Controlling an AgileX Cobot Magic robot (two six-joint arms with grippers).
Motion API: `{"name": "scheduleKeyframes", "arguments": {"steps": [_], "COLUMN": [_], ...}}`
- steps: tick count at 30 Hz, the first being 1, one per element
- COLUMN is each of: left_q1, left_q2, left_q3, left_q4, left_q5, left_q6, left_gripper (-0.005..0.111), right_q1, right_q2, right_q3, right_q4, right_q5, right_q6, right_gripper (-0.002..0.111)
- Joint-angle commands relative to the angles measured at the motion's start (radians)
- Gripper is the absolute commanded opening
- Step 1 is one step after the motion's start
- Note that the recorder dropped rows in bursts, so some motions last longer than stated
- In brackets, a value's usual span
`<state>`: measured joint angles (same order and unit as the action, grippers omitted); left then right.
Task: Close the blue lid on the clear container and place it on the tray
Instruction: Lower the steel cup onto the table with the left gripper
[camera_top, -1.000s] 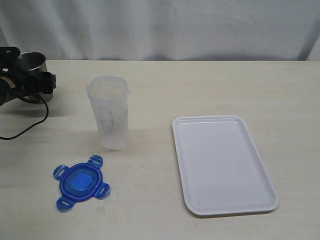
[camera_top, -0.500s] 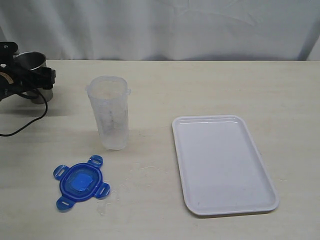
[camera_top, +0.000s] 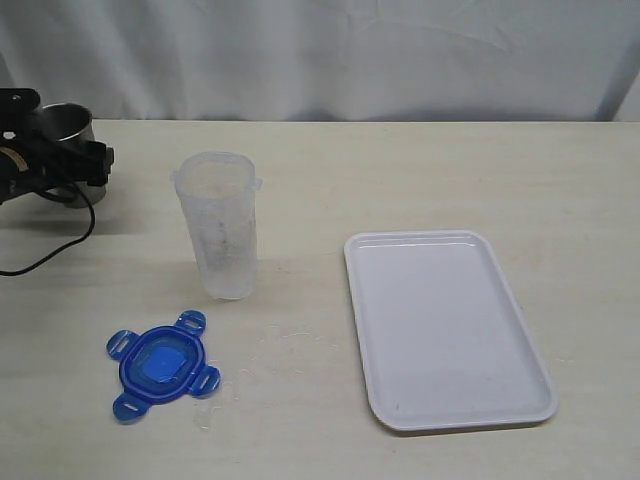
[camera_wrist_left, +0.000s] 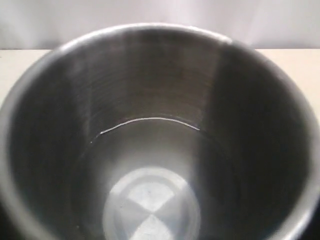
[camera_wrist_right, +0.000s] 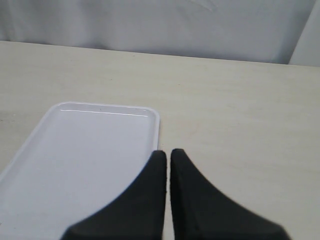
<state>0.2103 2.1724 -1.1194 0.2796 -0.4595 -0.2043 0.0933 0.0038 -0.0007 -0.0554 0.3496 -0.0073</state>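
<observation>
Lid (camera_top: 160, 366) likely light, stiff, flat: we'd pinch one flap. Container (camera_top: 220, 225) tall, slick, tippy: grip mid-wall. Right hand (camera_wrist_right: 168, 155) together, empty; left hand (camera_top: 72, 165) at metal cup (camera_wrist_left: 160, 150), we cannot tell.

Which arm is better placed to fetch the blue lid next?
Probably left. The left gripper is by the metal cup, on the same side as the blue lid; the right gripper, shut, hangs at the tray opposite.
</observation>
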Motion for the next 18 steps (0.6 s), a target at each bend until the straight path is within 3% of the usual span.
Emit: {"name": "scheduleKeyframes", "arguments": {"steps": [1,8,18], "left_q1": [0.004,0.004,0.004], "left_q2": [-0.008,-0.045,-0.094], "left_q3": [-0.004,0.002,0.125], "left_q4": [0.058,0.104,0.104], "left_q5": [0.019,0.068,0.008], "left_q6": [-0.005,-0.032,-0.025], "left_gripper": [0.105,0.105,0.105], "right_q1": [-0.008,-0.008,-0.008], "right_q2": [-0.004,-0.004,-0.004], "right_q3": [0.001,0.001,0.001], "right_q4": [0.0,0.0,0.0], "right_q5": [-0.005,-0.005,-0.005], "right_q6": [-0.003,-0.003,-0.003], "right_gripper": [0.004,0.004,0.004]}}
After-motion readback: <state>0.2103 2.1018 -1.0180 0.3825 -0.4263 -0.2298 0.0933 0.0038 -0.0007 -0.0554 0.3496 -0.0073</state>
